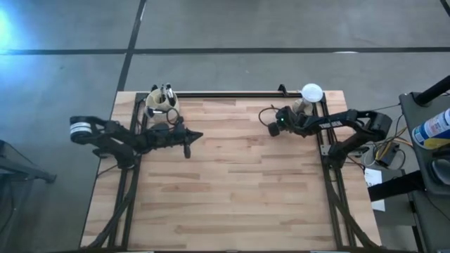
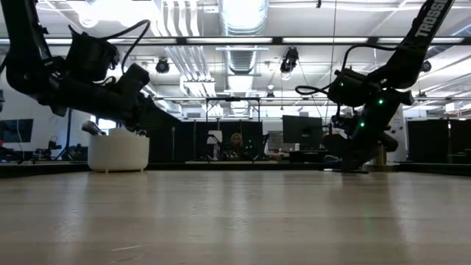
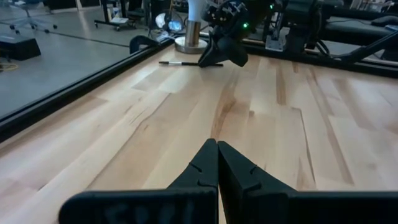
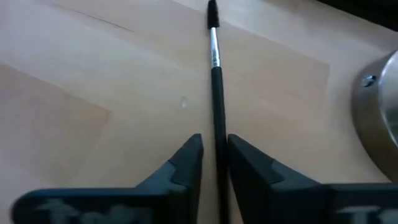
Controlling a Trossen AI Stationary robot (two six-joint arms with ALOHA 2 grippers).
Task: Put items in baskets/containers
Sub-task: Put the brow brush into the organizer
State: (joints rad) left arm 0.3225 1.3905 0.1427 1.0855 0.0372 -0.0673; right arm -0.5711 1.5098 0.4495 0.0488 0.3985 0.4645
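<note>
High view: I see the right gripper (image 1: 273, 128) low at the worktop's (image 1: 232, 190) far right, beside the white dome on its stand (image 1: 311, 92); the brush is not discernible here. The cream cup (image 1: 161, 103), brushes standing in it, sits far left, just beyond the left gripper (image 1: 191, 136).

Low view: cup (image 2: 118, 152) behind the left arm.

Left wrist view: my left gripper (image 3: 217, 163) is closed, empty. A brush (image 3: 186, 63) lies flat beside the right gripper.

Right wrist view: right gripper (image 4: 215, 158) straddles the brush (image 4: 216, 74), fingers slightly parted, barely clear of its thin dark handle; silver ferrule, dark tip. Grip cannot be confirmed.
</note>
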